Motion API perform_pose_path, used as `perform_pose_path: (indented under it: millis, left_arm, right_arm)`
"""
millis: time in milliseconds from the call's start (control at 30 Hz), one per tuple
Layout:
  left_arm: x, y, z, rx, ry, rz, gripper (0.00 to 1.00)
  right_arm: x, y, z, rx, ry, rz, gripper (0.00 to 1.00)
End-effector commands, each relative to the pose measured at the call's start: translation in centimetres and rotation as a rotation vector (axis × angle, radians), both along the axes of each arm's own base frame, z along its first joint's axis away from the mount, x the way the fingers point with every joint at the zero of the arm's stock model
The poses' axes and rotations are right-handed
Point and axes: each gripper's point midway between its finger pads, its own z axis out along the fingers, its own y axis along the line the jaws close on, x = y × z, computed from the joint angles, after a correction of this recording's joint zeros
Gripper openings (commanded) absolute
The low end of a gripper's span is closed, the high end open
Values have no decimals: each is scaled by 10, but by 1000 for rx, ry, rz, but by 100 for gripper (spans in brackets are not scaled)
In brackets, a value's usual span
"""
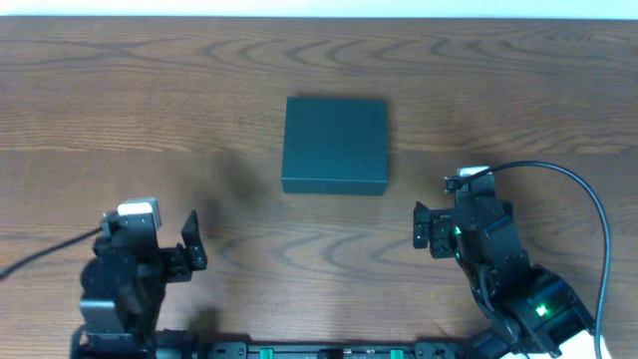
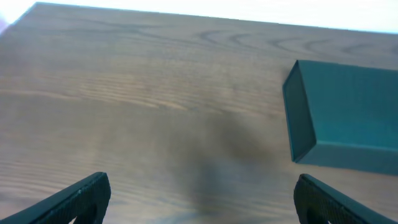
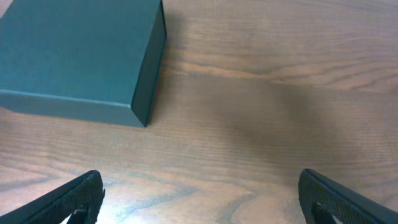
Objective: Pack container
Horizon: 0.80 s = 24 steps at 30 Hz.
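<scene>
Near the centre of the bench (image 1: pixel 120 100) you see the container (image 1: pixel 335 143), closed; by the near edge your left gripper (image 2: pixel 200 196) and right gripper (image 3: pixel 202 194) hang empty, jaws wide apart.

The container (image 2: pixel 348 106) runs off the right edge of the left wrist view, so only its left end shows. The right wrist view clips it too, at the top and left edges. Lid down, inside hidden, and no seam is sharp enough to tell which side hinges. The left gripper (image 2: pixel 202 191) gives us just two dark fingertips at the bottom edge, and it's the same for the right gripper (image 3: pixel 200 185). Overhead, the left arm (image 1: pixel 125 289) and right arm (image 1: pixel 508 279) are cut by the bottom of the frame, and a cable (image 1: pixel 40 254) exits at the left edge. The upper left corner of the left wrist view is a blur.
</scene>
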Motion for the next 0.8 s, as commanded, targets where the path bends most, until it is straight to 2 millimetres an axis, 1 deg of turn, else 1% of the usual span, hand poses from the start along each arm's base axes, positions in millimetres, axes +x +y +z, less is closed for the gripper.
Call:
perform_pose_path:
  millis: [0,133,367,700,767]
  left_arm:
    - [-1,-1,-20,-59,-34,25,95]
    - [0,-7,-46,-72,-71,-7,95]
    - [0,-11,-75,-83,-82,-25,95]
    - [0,-12,-99,-83,-48,-29,95]
    - [0,-12,-109,-81,-26,-28,95]
  right_arm:
    - [2,-3,5,-7,-14,-9,99]
    - [2,-3,6,-6,-15,-9,99]
    - [2,-3,5,-6,-14,-9,99]
    - [2,-3,5,-6,-14,-9,99]
    - [2,-3,5,-7,-14,-9,99]
